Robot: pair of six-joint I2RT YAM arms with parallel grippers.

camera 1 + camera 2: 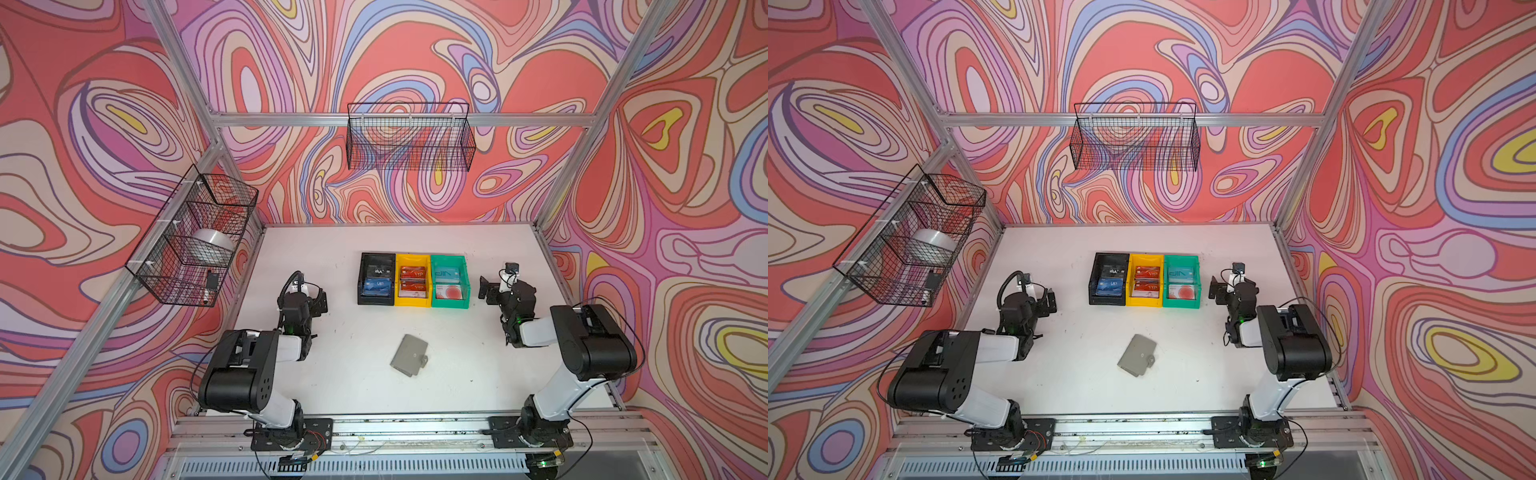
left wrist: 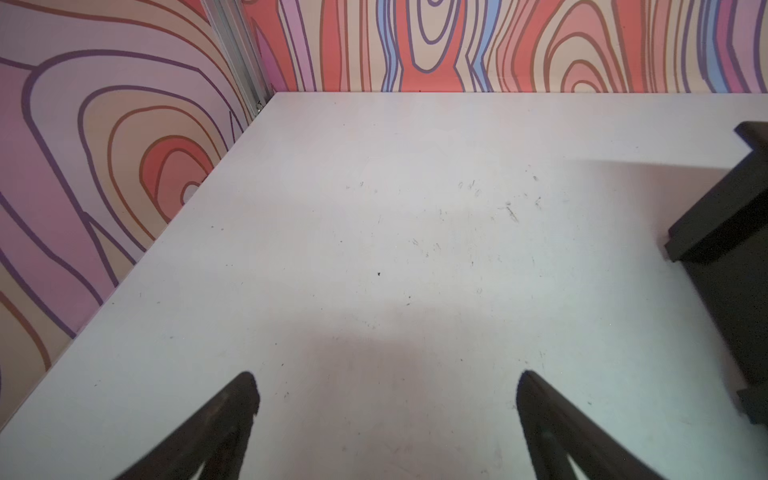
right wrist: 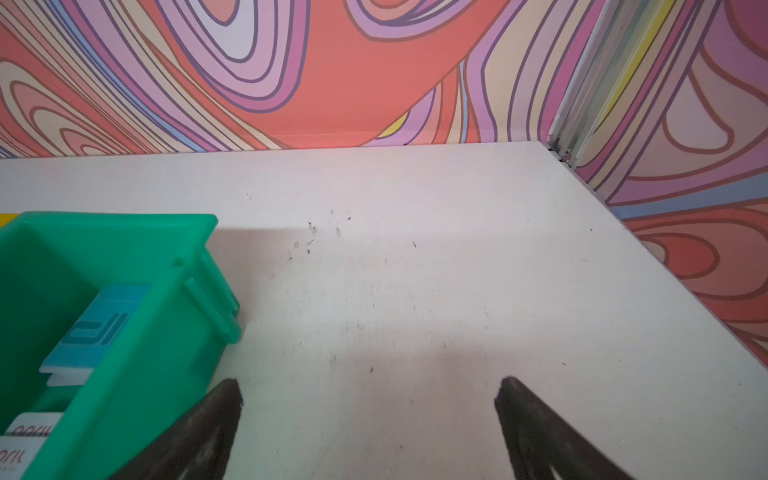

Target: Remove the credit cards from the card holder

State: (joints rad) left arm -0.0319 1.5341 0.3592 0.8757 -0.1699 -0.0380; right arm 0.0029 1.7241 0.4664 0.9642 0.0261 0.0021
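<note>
card holder (image 1: 408, 355) on table (image 1: 332, 332) (mid-front), row of bins (image 1: 412, 302) behind it; cards (image 1: 412, 273) inside them

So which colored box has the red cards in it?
The yellow bin, in the middle between the black bin and the green bin; it holds two red cards.

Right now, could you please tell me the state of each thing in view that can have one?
card holder, folded shut, lying flat, untouched
left gripper, open, empty
right gripper, open, empty
black bin, holds a black card and a blue card
yellow bin, holds two red cards
green bin, holds a teal card and a pale card
</note>
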